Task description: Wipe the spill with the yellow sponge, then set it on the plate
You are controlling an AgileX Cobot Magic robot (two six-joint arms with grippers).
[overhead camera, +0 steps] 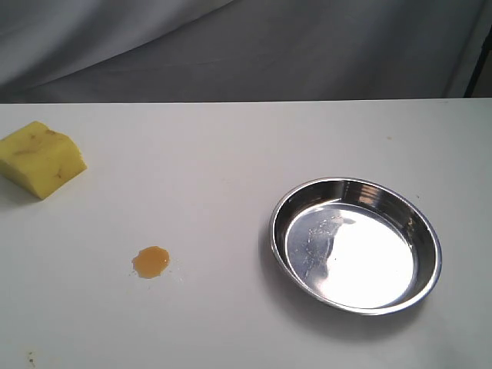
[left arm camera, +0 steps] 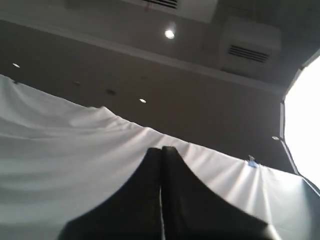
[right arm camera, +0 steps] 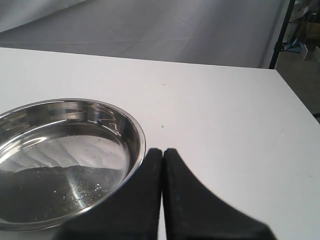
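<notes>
The sponge (overhead camera: 40,159) lies flat on the white bench (overhead camera: 231,154), far over on the left arm's side and toward the back. It is yellow with small brown marks on top, and nothing is touching it. The spill (overhead camera: 151,261) is a small round orange puddle nearer the front. It sits well apart from the sponge, between the sponge and the plate (overhead camera: 275,223), but much closer to the sponge's side. The plate is shiny and round, sits on the right arm's side, and has only a few wet-looking marks inside. A grey cloth (overhead camera: 231,46) hangs behind the bench. The left hand (left arm camera: 161,149) is clenched, its two black fingers (left arm camera: 145,200) pressed flat together with only a thin line between them. It grips nothing and touches nothing. It points up at a pale cloth (left arm camera: 50,130) and the dark ceiling (left arm camera: 125,75), where a small lamp (left arm camera: 170,34) shines. The right hand (right arm camera: 162,150) is clenched the same way, fingers (right arm camera: 185,205) tight together and empty. It points out over the bench (right arm camera: 225,100), with the plate (right arm camera: 140,135) well clear of its tips and lower down. It does not touch the rim.
</notes>
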